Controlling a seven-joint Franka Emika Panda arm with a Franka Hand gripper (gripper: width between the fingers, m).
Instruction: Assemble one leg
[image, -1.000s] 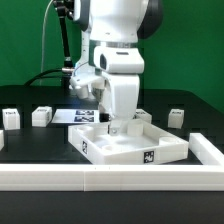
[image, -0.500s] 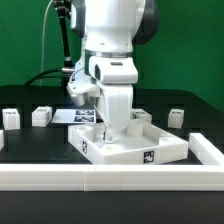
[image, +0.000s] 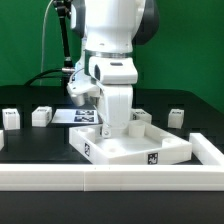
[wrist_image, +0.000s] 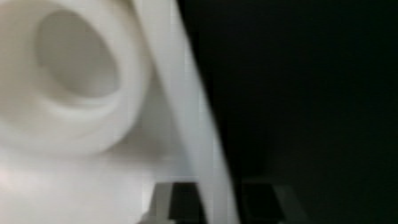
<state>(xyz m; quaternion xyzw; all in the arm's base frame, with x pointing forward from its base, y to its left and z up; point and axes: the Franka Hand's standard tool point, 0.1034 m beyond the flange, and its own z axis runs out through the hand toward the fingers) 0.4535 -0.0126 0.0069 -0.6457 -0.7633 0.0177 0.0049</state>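
Observation:
The large white square tray-like piece (image: 135, 150) lies in the middle of the table, with tags on its front rim. My gripper (image: 108, 130) reaches down at its back wall on the exterior view's left. In the wrist view the gripper (wrist_image: 221, 205) has a dark finger on each side of the tray's thin wall (wrist_image: 178, 90), shut on it. A round hole (wrist_image: 71, 50) shows blurred in the tray's face. Small white legs stand on the table: two at the exterior view's left (image: 41, 115) (image: 10, 118), one at the right (image: 177, 116), one behind the tray (image: 141, 117).
The marker board (image: 72, 117) lies flat behind the tray at the exterior view's left. A low white wall (image: 110, 180) runs along the table's front, and its side arm (image: 206, 148) runs back on the right, close to the tray's right corner.
The tray has shifted a little toward the exterior view's right and front. The arm has lowered and turned slightly. The loose legs have not moved.

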